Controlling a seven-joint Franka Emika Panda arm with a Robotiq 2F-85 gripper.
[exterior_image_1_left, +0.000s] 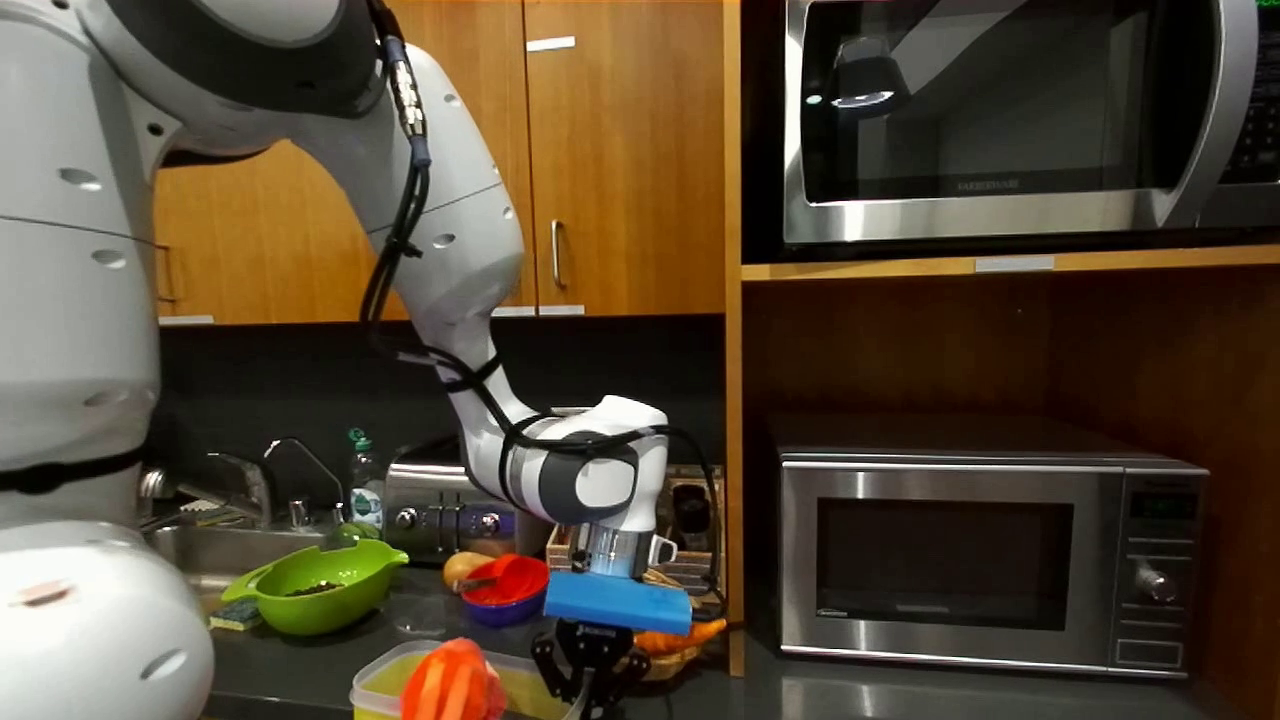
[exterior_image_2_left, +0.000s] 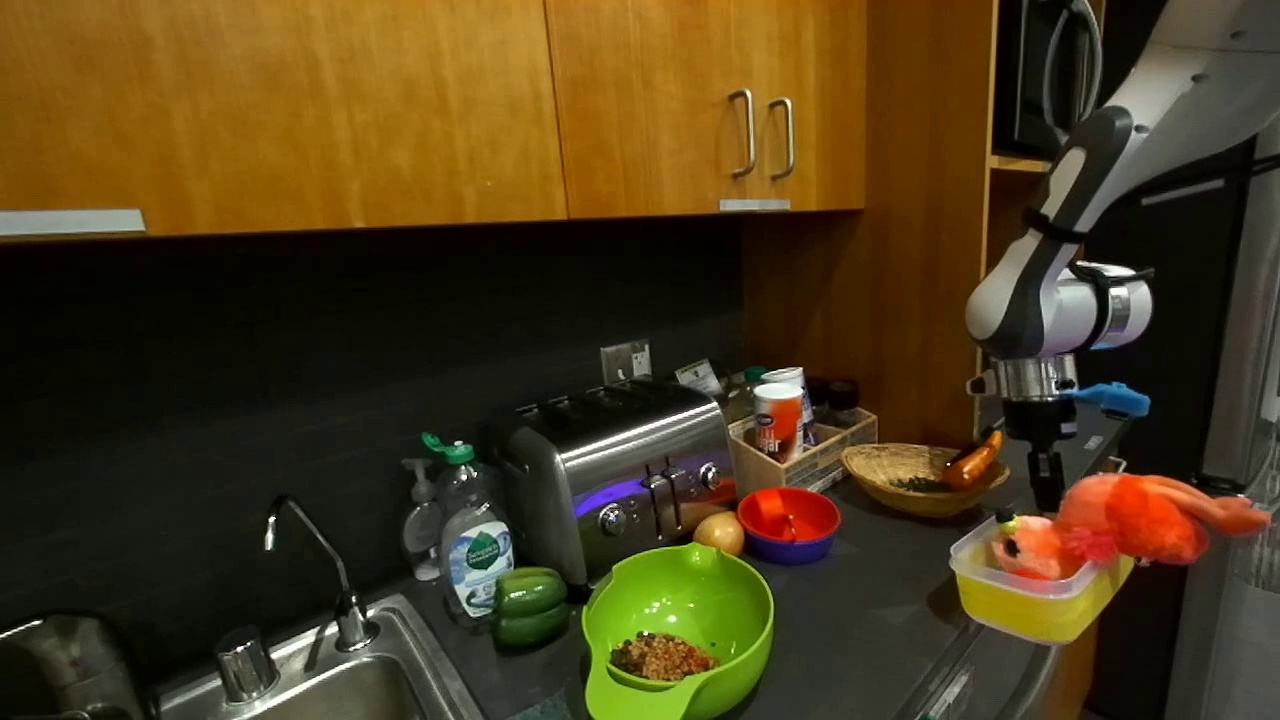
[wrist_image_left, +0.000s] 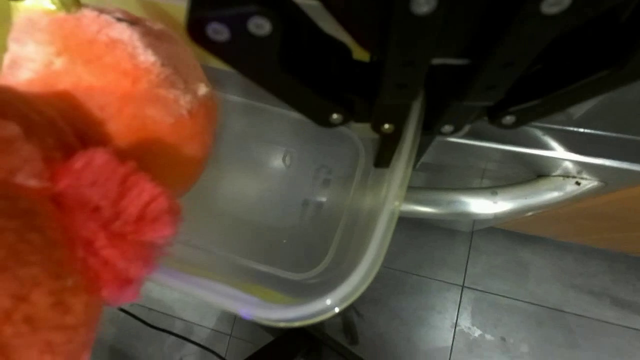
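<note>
Kitchen counter (exterior_image_2_left: 860, 600), read from left to right in an exterior view. Beyond a steel sink (exterior_image_2_left: 420, 650) stand a dish-soap bottle (exterior_image_2_left: 478, 555), a green bell pepper (exterior_image_2_left: 530, 607) and a steel toaster (exterior_image_2_left: 625, 470); in front of the toaster, a lime-green mixing bowl (exterior_image_2_left: 715, 595) holds brown granular food (exterior_image_2_left: 662, 656). Next come an onion (exterior_image_2_left: 720, 533), a red bowl (exterior_image_2_left: 815, 512) over a blue bowl (exterior_image_2_left: 790, 552), and a wicker basket (exterior_image_2_left: 895, 500) bearing a carrot (exterior_image_2_left: 972, 462). Farther right, a yellow-tinted plastic container (exterior_image_2_left: 1040, 612) is seen at the counter's front edge; whether anything supports it from beneath cannot be told. Its rim is pinched by the black two-finger gripper (wrist_image_left: 406, 150), whose jaws, as the wrist view shows, are closed on the wall, one finger inside and one outside. Rightmost, an orange plush animal (exterior_image_2_left: 1130, 515) lies with its head within the container and its hind part projecting past the rim, apart from the fingers. The step in hand is judged to be securing the container by its wall. The next move would call for a steady pinch and slow, level handling, since the overhanging plush animal probably loads the container unevenly and a tilt could spill it.
</note>
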